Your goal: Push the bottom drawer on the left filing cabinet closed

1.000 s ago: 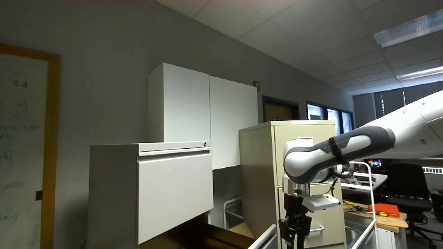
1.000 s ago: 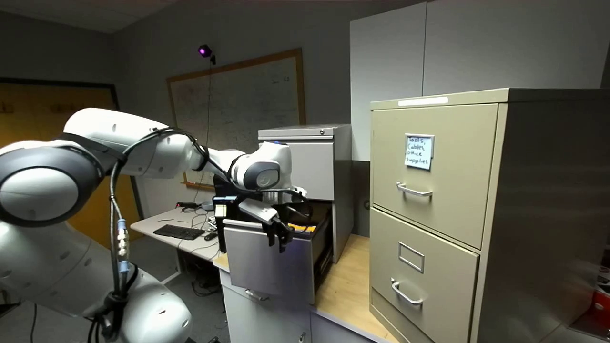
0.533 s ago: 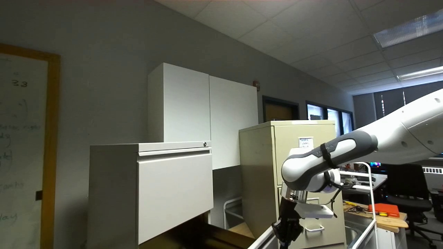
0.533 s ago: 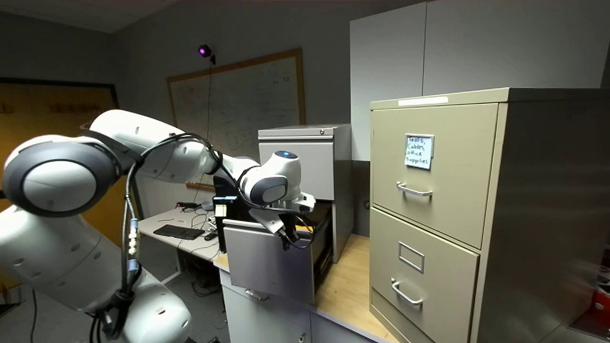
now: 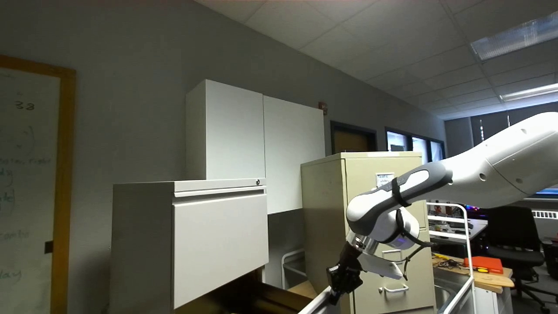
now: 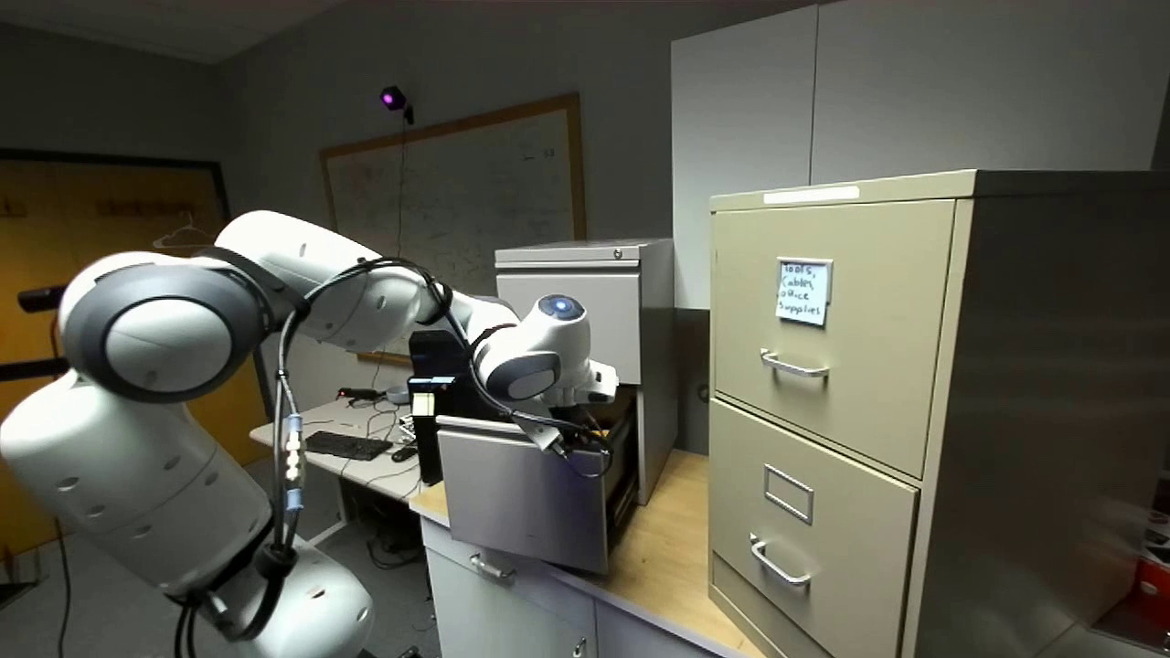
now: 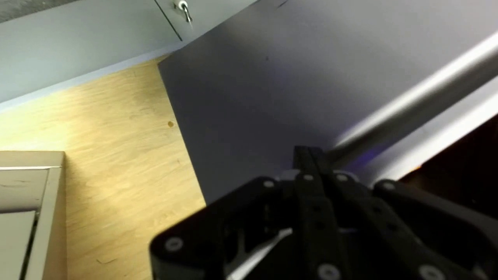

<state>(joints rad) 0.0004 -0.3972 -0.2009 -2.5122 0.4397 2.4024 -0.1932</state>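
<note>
The left filing cabinet (image 6: pixel 658 366) is light grey-white, its top drawer flush. Below that, the bottom drawer (image 6: pixel 526 503) stands well out, its plain face towards the arm. From above, the wrist view shows the drawer's face (image 7: pixel 264 89) and the pull strip along its top edge. My gripper (image 7: pixel 310 149) is shut with nothing between its fingertips, which lie against the drawer front just by that strip. An exterior view has the gripper (image 5: pixel 335 301) at the drawer's upper edge, tilted. In the other direction of view its fingers are hidden behind the wrist parts.
A beige cabinet (image 6: pixel 823 366) with handled drawers stands beside on the wooden counter (image 6: pixel 672 539). Its corner (image 7: pixel 54 217) shows in the wrist view. Handled cupboard doors (image 6: pixel 512 594) lie under the drawer. A desk with a keyboard (image 6: pixel 347 445) stands behind the arm.
My gripper has closed fully and come forward and tilted against the drawer front. The bottom drawer has slid slightly inward.
</note>
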